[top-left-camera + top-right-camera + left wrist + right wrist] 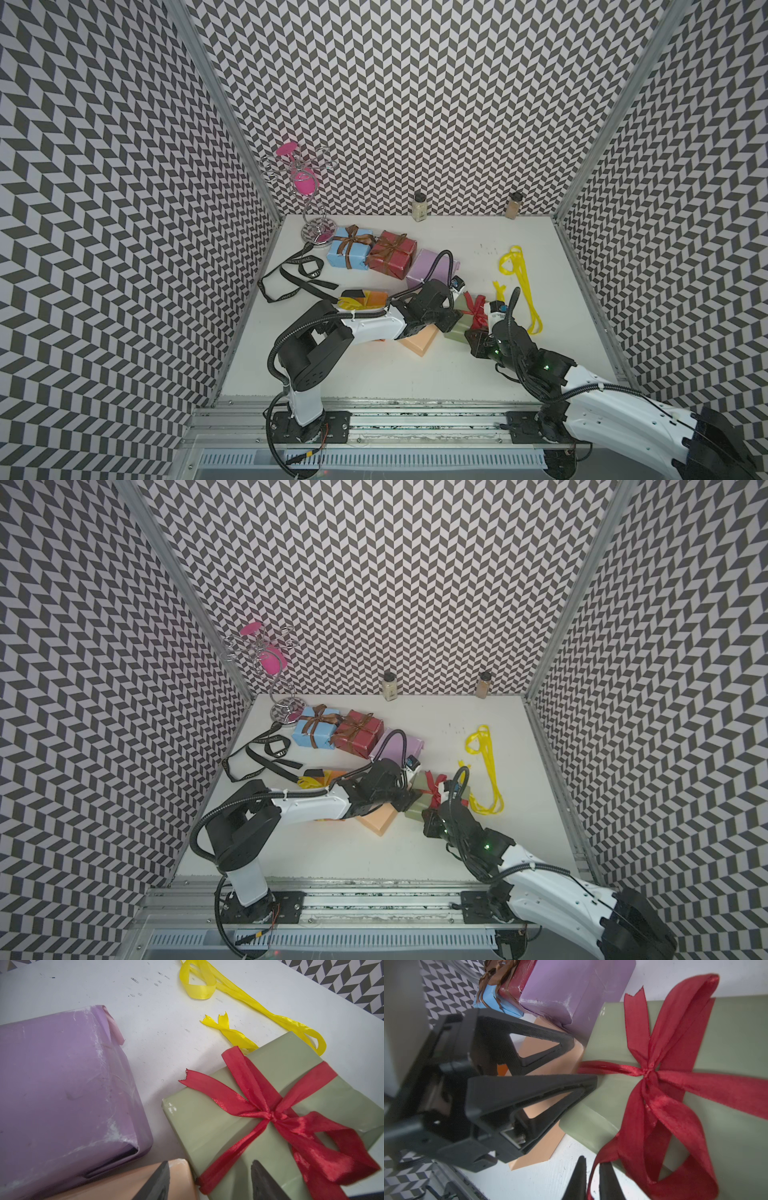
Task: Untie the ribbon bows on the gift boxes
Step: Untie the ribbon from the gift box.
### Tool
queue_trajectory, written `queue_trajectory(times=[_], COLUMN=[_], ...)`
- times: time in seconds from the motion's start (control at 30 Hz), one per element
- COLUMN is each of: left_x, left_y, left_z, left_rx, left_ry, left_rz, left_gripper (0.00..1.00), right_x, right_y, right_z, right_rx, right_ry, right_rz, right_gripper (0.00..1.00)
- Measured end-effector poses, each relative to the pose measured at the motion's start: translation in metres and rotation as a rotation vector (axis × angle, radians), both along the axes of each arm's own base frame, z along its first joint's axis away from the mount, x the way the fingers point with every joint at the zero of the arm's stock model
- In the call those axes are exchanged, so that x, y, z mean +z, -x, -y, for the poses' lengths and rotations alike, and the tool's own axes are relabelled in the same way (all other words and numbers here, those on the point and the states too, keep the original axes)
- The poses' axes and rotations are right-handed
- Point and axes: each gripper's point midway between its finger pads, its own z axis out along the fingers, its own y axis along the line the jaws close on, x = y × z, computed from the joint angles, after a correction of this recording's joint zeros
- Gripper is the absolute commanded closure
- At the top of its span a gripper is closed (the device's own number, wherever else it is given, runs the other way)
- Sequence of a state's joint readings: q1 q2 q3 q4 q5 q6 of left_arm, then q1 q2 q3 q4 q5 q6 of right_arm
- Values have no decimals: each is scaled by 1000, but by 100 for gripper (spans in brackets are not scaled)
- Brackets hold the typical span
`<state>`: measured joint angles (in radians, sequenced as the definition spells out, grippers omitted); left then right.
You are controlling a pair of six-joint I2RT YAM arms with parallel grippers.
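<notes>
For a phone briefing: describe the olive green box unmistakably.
On the white table, find the lilac box near the middle. Nearer the front edge, beside the peach box, lies the olive green box, the only one with a red ribbon bow.

Left arm (374, 326): based at the near rail, forearm low, stretched across toward the right arm's side.
Left gripper (209, 1164): jaws parted, nothing between them.
Right arm (594, 395): angled in from the near right corner.
Right gripper (592, 1162): jaws pinched on a tail of the red ribbon (670, 1109), near the left gripper.
</notes>
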<state>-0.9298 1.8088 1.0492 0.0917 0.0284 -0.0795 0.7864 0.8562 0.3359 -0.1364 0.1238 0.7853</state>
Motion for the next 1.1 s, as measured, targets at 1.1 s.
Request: queue_trajectory(times=[1.1], left_x=[-2], left_y=[-3], left_z=[4], left_rx=[10], left_ry=[17], left_rz=[7], left_gripper=[38], right_x=[127], right_y=[-4], right_z=[-19], right_rx=[160], right_ry=[-31], right_rz=[207], right_gripper=[100])
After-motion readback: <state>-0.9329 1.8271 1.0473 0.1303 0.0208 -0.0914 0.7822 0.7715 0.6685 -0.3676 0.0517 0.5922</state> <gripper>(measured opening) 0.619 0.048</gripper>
